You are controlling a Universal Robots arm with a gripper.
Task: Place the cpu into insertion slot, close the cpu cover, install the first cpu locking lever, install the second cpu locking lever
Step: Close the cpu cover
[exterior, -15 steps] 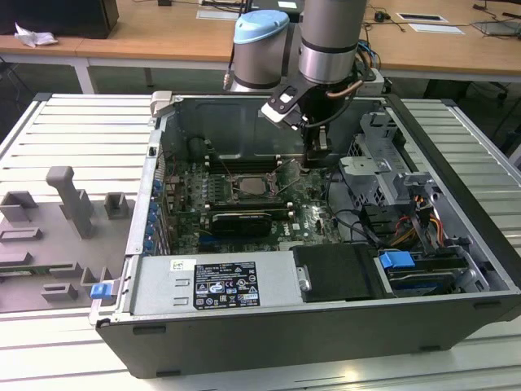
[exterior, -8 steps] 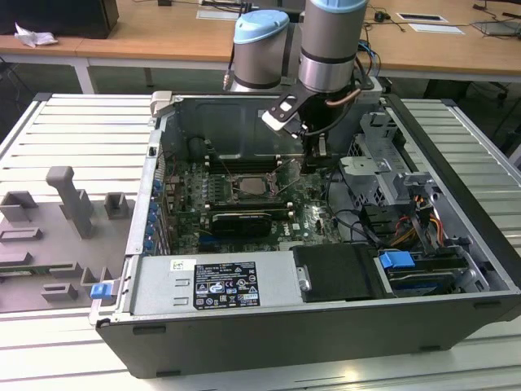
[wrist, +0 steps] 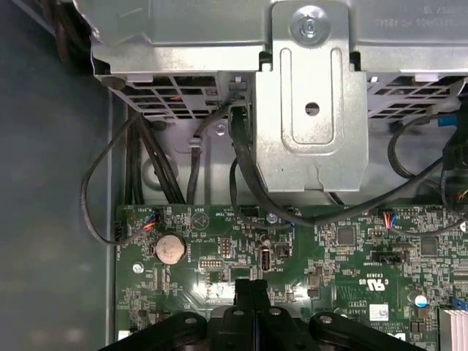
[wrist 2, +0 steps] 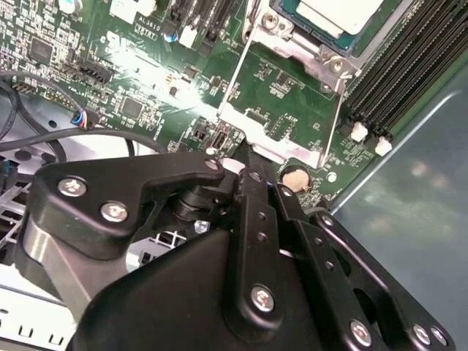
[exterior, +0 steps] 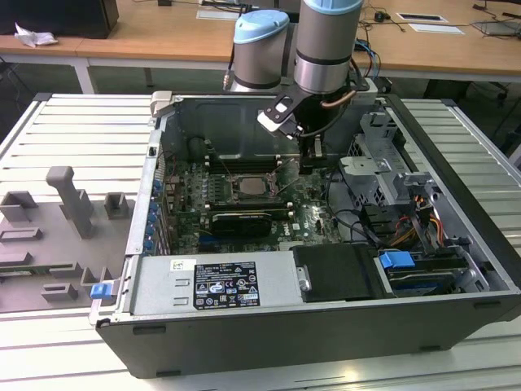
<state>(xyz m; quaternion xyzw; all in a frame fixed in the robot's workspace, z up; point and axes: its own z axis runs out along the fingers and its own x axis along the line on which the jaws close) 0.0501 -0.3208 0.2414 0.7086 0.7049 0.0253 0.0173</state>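
The cpu (wrist 2: 333,13), a pale square chip, lies in the insertion slot (wrist 2: 307,53) on the green board; in the exterior view the cpu (exterior: 251,185) sits mid-board. The cpu cover (wrist 2: 267,135), a thin silver frame, is swung open and tilts up from the slot toward me. My gripper (wrist 2: 245,153) is shut, its black fingers pressed together with nothing between them, the tip right at the cover's free edge. I cannot tell whether they touch. In the exterior view the gripper (exterior: 309,163) hangs inside the case to the right of the slot. The first wrist view has the gripper (wrist: 252,287) over the board.
Long black memory slots (wrist 2: 409,73) flank the slot. A coin battery (wrist: 170,248) and black cables (wrist: 99,190) lie near the board's edge. A metal drive cage (wrist: 311,110) stands past the board. A grey power supply box (exterior: 212,281) fills the case's front.
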